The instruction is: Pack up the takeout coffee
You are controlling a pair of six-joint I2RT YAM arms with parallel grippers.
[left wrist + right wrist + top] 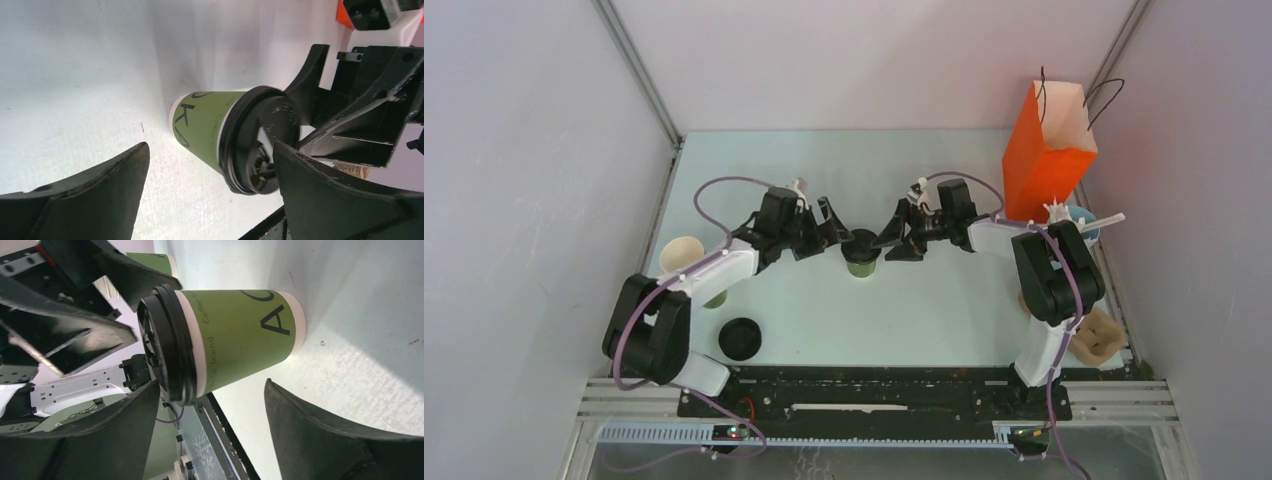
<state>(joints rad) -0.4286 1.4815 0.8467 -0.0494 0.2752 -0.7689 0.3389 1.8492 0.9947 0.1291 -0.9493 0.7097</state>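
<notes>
One pale mint-green desk carries everything, walled in by white panels. Two black-and-white robot arms reach in from its near edge, the left arm and the right arm, bending toward each other at the middle.

At the far right stands a tall orange paper bag with black cord handles, upright with its mouth open. Near the right arm's base lies a brown moulded cardboard cup carrier, and beside the bag sits a small blue bowl with white pieces in it.

On the left a lidless paper cup with a cream inside stands beside the left arm, its green lower part partly hidden by that arm. A loose round black lid lies flat on the desk near the left arm's base.

The olive-green paper cup with a round black plastic lid stands upright near the desk's centre, dark lettering on its side, between the two tools. The left tool has its fingers spread wide on either side of the cup, not clamped on it. The right tool faces it from the other side, fingers likewise wide apart around the cup. Whether any finger touches the lid cannot be told.
</notes>
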